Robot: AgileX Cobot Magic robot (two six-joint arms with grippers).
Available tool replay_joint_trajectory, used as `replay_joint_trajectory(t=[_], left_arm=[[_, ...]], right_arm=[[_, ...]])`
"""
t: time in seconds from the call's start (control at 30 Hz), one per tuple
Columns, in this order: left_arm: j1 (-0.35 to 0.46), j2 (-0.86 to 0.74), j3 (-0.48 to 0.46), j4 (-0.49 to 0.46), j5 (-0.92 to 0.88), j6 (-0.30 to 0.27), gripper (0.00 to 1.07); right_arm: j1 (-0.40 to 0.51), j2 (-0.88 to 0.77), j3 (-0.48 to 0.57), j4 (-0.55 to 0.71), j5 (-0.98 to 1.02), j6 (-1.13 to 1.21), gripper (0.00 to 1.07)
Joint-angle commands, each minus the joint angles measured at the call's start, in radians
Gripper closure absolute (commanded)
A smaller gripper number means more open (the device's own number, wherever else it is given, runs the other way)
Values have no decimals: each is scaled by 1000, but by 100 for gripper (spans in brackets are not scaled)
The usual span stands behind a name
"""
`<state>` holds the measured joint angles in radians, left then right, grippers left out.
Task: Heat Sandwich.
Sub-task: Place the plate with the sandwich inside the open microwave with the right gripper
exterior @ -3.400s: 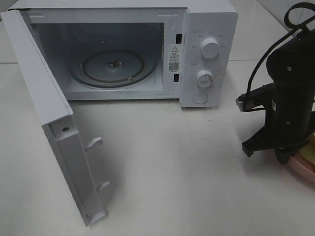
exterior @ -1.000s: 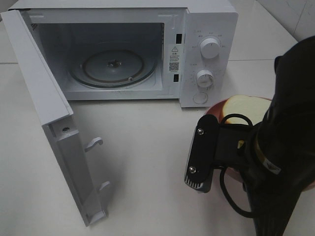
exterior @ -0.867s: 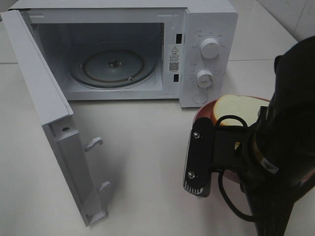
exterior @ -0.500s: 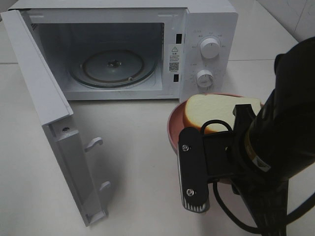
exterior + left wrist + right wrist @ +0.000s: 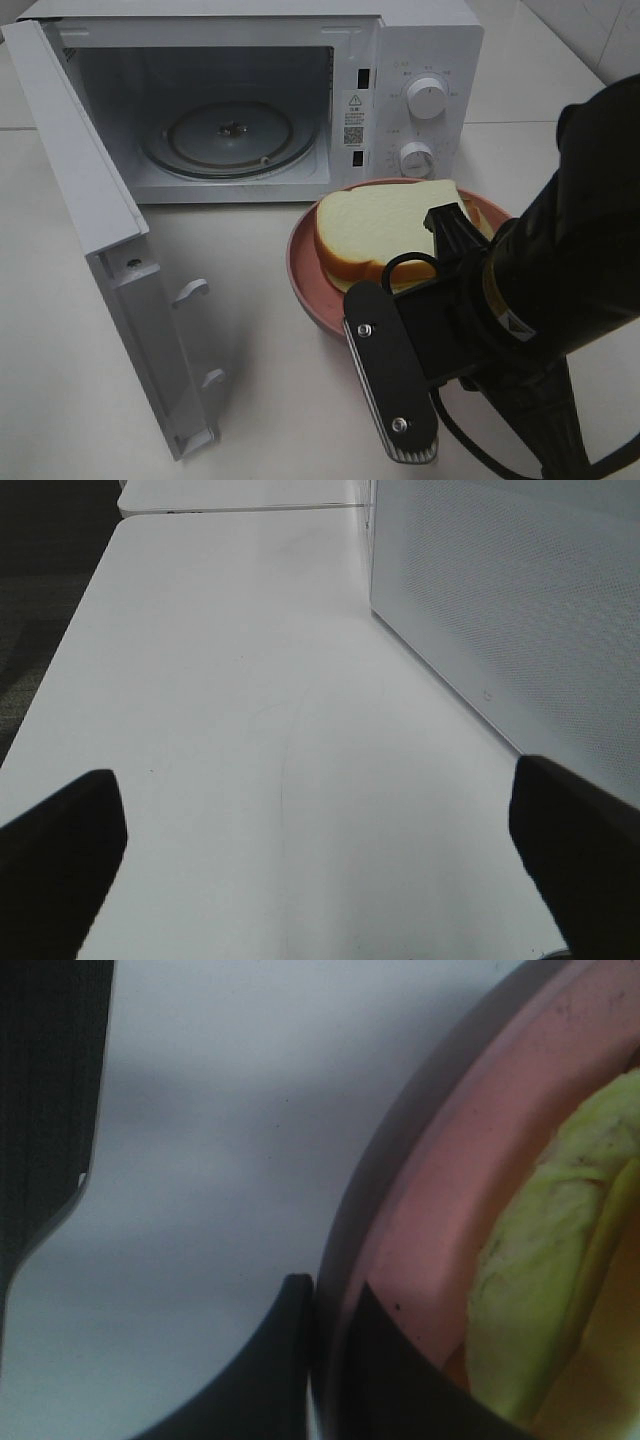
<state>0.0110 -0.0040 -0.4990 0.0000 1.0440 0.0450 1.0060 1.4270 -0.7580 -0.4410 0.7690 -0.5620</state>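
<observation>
The sandwich (image 5: 375, 235), white bread with a tan crust, lies on a round pink plate (image 5: 300, 270) in front of the microwave's control panel. My right gripper (image 5: 452, 232) is shut on the plate's right rim and holds it just above the table. The right wrist view shows its fingers (image 5: 290, 1360) pinching the pink rim (image 5: 440, 1210), with pale green filling (image 5: 540, 1290) beside them. In the left wrist view my left gripper (image 5: 320, 880) stands open and empty over the bare table; it does not show in the high view.
The white microwave (image 5: 420, 60) stands at the back with its door (image 5: 100, 230) swung wide open to the left and a glass turntable (image 5: 230, 130) inside. The door's perforated panel (image 5: 520, 610) is close beside my left gripper.
My right arm has carried the plate with the sandwich leftward from the right edge of the table toward the microwave's open front. The left gripper has not moved.
</observation>
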Motion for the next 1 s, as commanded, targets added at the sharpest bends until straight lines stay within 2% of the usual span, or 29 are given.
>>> replay_joint_trajectory(t=[0.03,0.17,0.37,0.63,1.0], left_arm=[[2,-27,5,-10,-16,-3,3],[2,-27,5,-10,-16,-3,3],[2,-27,5,-10,-16,-3,3],[2,-27,5,-10,-16,-3,3],[2,-27,5,-10,-16,-3,3]], right_arm=[[-16,-7,3,-15,-34,-77,105],[-82,-7,3,11,-78,-196,105],[-135,-7,3,16,-119,-354,105],[-231,-7,3,108,-244,-632,105],[-262,-7,3,185,-263,-711,105]])
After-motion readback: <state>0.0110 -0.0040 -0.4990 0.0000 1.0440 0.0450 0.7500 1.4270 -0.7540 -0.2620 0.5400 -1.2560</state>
